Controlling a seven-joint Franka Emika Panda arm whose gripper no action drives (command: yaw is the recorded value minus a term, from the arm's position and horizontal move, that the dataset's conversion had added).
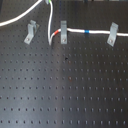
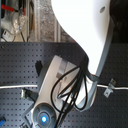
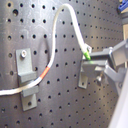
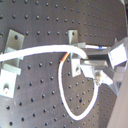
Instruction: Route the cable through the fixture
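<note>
White cable (image 3: 75,25) pinched in my gripper's (image 3: 88,54) fingers could slip free if its loop snags the clip (image 3: 26,75) at left.

You're looking at a black perforated board (image 1: 65,90), its hole grid filling the first exterior view. Three silvery bent clips stand bolted to it in a row: one (image 1: 32,31) at the first exterior view's left, one (image 1: 63,31) mid-row, one (image 1: 113,34) at right. A white cable (image 1: 97,32) runs across the board between the middle and right clips, bearing a red band and a blue band.
</note>
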